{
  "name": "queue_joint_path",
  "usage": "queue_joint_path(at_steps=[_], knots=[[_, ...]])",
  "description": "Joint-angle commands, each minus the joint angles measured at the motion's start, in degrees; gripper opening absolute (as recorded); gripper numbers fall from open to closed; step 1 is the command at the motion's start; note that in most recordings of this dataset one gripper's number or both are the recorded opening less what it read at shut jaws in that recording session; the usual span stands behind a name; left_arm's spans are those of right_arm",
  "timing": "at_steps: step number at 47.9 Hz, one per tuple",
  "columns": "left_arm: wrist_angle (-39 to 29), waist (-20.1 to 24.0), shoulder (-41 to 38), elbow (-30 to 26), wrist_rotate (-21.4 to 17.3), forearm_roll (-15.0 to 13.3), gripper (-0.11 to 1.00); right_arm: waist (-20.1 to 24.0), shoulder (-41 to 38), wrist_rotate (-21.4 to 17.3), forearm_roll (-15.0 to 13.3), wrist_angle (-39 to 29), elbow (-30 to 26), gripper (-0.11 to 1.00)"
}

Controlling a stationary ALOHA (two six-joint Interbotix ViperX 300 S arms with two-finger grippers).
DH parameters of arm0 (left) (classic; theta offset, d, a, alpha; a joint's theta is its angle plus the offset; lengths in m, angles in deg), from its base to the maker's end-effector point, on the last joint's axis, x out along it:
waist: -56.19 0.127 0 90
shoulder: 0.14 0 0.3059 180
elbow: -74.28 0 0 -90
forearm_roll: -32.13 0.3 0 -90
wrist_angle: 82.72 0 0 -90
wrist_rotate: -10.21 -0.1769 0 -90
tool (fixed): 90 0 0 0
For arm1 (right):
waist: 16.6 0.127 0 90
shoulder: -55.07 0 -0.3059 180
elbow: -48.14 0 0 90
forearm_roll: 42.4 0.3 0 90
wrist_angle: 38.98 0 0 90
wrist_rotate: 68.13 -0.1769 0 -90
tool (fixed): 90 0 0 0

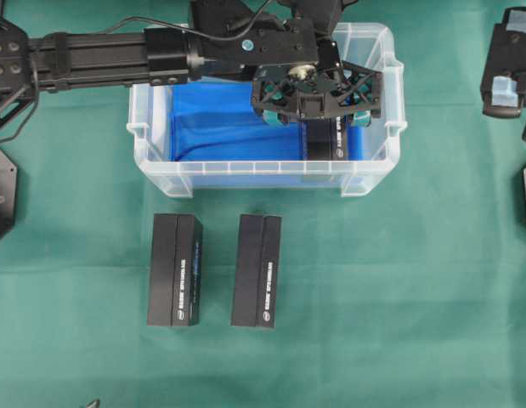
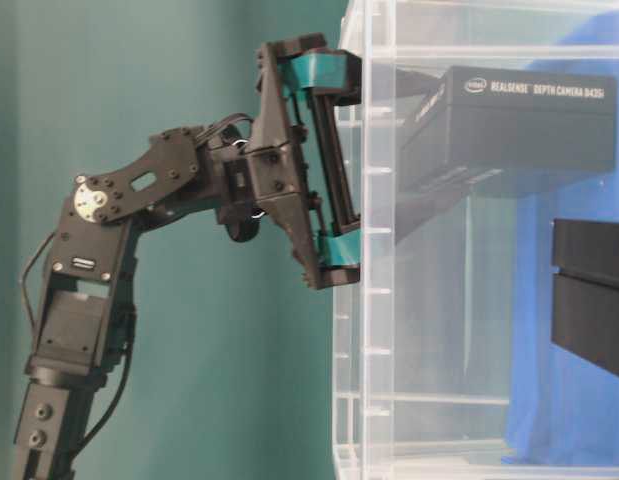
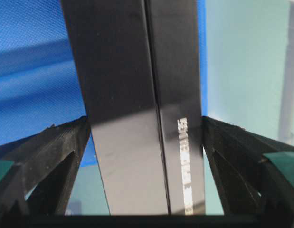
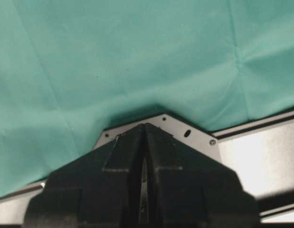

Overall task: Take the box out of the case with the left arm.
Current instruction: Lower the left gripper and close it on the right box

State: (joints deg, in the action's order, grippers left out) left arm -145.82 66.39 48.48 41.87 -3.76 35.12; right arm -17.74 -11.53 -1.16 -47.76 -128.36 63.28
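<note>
Right up against the left wrist lens, the long black cardboard box (image 3: pixel 137 109) with silver lettering stands between the two black lattice fingers (image 3: pixel 47 156), and there is a sliver of daylight on each side, so neither finger presses it. The left arm's wide gripper (image 1: pixel 317 115) hangs spread to its full width, straddling the box, nothing clamped. From overhead, that box (image 1: pixel 324 140) sits inside the large clear plastic storage case (image 1: pixel 246 174), at its right end, lying on the blue lining (image 1: pixel 216 119); the teal pads (image 1: pixel 275 116) dip below the ribbed rim. The black left arm (image 1: pixel 110 55) stretches in from the left along the far side of the case. At table level, the gripper (image 2: pixel 324 165) shows against the case's clear wall (image 2: pixel 369 300), tilted, and a black box printed with white lettering (image 2: pixel 529 125) looms through the plastic.

On the green cloth (image 1: pixel 398 297), near side of the case, two more black boxes lie side by side, one left (image 1: pixel 174 269), one right (image 1: pixel 256 270), apart from each other and outside the case.

Over on the far right, the right gripper (image 1: pixel 505 89) sits parked, well apart from the case. Its wrist view shows the black fingers (image 4: pixel 144 156) pressed together with nothing between them, over green cloth.
</note>
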Motion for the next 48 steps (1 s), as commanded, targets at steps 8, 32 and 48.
queue_joint_path(at_steps=[8,32,48], knots=[[0.4,-0.4,1.1,0.3,0.0,0.2,0.98,0.0,0.3,0.0,0.0,0.2,-0.4,0.01],[0.3,-0.9,1.8,0.3,0.4,-0.5,0.64,0.0,0.3,0.0,0.1,0.0,-0.4,0.01],[-0.1,-1.0,2.4,0.4,0.6,-0.5,0.64,0.0,0.3,-0.2,0.1,0.1,-0.4,0.01]])
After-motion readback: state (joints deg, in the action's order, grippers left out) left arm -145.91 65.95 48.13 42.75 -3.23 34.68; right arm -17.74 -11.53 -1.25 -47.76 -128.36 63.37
